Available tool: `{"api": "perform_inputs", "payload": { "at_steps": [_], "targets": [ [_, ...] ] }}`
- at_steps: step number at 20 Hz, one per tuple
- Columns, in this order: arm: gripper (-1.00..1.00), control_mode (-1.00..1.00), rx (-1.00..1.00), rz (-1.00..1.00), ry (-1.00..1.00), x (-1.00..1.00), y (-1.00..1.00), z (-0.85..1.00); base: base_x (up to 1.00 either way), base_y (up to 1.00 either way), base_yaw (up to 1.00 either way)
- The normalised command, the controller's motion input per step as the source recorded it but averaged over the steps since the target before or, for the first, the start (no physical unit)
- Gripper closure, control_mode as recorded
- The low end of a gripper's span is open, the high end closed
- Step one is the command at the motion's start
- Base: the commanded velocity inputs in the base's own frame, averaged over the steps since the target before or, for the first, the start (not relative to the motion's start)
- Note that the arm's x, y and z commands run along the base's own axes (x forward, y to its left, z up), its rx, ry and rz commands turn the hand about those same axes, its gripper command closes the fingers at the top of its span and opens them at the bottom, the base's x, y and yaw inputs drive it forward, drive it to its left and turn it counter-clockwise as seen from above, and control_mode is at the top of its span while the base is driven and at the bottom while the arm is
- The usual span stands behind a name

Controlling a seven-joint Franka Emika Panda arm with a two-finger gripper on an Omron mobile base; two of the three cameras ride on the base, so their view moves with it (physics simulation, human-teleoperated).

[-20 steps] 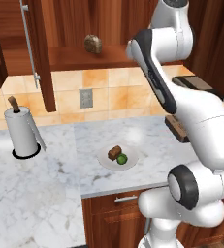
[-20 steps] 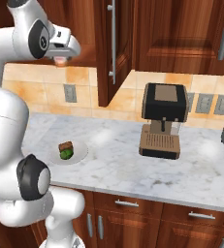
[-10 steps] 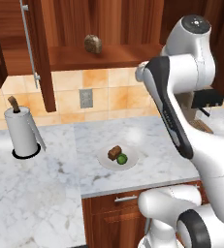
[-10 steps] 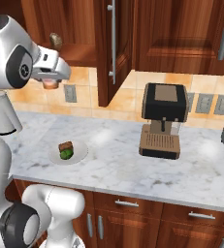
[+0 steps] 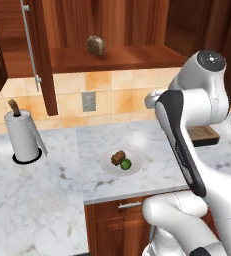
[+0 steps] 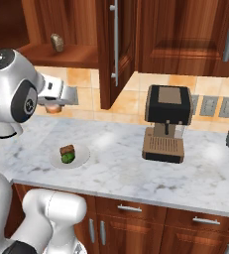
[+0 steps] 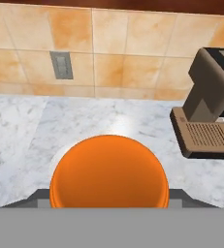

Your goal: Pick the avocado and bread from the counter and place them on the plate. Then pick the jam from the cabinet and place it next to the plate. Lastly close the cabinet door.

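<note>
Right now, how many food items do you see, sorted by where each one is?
On the plate: 2, the bread and the avocado
In the gripper: 1, the jam
On the cabinet shelf: 1, a speckled lump
Total: 4

Veined marble counter point(image 5: 52, 200), reddish wood cabinet door point(image 6: 108, 54) with silvery handle, and smooth, seemingly matt orange jam point(image 7: 109, 173) lid.

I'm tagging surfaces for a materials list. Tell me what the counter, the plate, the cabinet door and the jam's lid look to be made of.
counter: polished marble, going by the white-and-grey veining.
plate: glazed ceramic, perhaps; plain smooth white, though plastic would look the same.
cabinet door: reddish-brown wood with visible grain; its bar handle looks like brushed metal.
jam: smooth, matte orange lid, probably plastic or painted metal.
</note>
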Motion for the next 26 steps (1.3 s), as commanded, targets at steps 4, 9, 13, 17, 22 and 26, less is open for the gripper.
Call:
{"api": "perform_inputs", "payload": {
  "at_steps": [4,9,13,17,22,26],
  "targets": [
    [1.00,-1.00,0.00,0.08,0.00,0.00,-0.13,-0.49,0.00,0.00,0.00],
    [1.00,-1.00,0.00,0.08,0.00,0.00,-0.10,-0.50,0.00,0.00,0.00],
    [1.00,-1.00,0.00,0.07,0.00,0.00,-0.12,-0.43,0.00,0.00,0.00],
    [1.00,-1.00,0.00,0.04,0.00,0.00,-0.16,-0.41,0.00,0.00,0.00],
    [1.00,-1.00,0.00,0.01,0.01,0.02,-0.12,-0.42,0.00,0.00,0.00],
    [1.00,-1.00,0.00,0.00,0.03,0.13,-0.11,-0.39,0.00,0.00,0.00]
  ]
}}
